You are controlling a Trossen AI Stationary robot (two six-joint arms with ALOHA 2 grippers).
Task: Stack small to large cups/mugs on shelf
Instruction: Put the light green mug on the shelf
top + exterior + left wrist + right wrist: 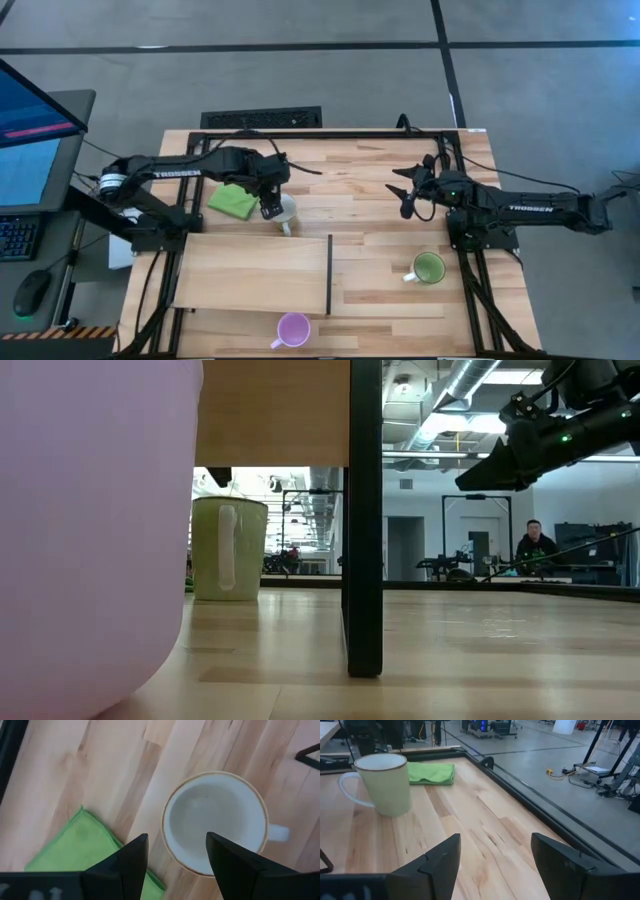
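Nothing is being shown as stacked yet: the flat pale plywood shelf board with a dark strip along one short edge (255,273) is held bare on a dark upright support above the butcher-block wooden tabletop (370,175), toward its near-left part, and all three mugs are standing apart from one another on the tabletop itself. By that judgement the whole stacking is still left to be done.

The small white ceramic mug with a handle (285,212) is being kept upright just beyond the far long edge of the shelf board, beside the folded green cloth (233,200). The green handled mug (428,268) is standing to the right of the board's dark-strip end, near the tabletop's right edge. The light purple handled mug (293,329) is sitting at the near edge of the tabletop, just off the board's near corner.

The left gripper (176,851) is being held directly above the white mug with its fingers apart; in the left wrist view the mug's rim and open mouth are seen straight below and between the fingers, no contact being visible. The right gripper (408,190) is being held with its fingers apart over the far right part of the tabletop, well apart from the green mug and holding nothing.
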